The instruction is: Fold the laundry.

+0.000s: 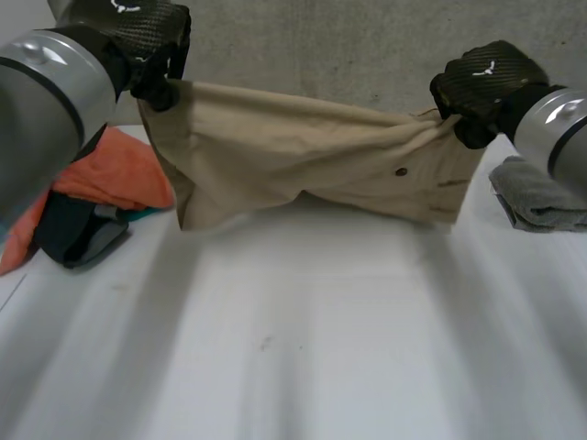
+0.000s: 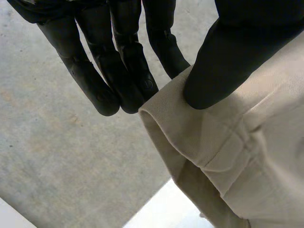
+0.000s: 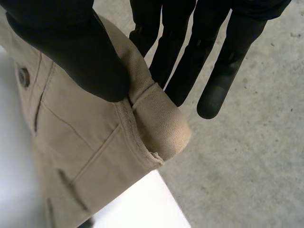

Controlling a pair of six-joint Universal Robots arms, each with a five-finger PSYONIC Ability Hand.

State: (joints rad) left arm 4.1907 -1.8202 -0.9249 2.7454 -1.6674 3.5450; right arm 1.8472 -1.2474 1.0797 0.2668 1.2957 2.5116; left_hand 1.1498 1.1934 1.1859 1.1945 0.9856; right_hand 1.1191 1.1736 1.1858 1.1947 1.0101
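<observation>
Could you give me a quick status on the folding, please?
Left hand pinching beige garment at one top corner, right hand pinching the other. Garment hangs spread between them over the table. Orange cloth and grey cloth lie at the sides.

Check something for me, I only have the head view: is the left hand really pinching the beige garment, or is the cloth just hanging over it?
Observer: Pinching. In the left wrist view the left hand presses its thumb onto the folded top edge of the beige garment, with one finger behind the cloth.
Operator: And the other fingers on that hand?
Observer: Straight and off the cloth, beside the fold.
Operator: Is the right side held the same way?
Observer: Yes. In the right wrist view the right hand has its thumb on the garment's top corner, which is rolled over around a finger behind it. The remaining fingers point past the cloth.
</observation>
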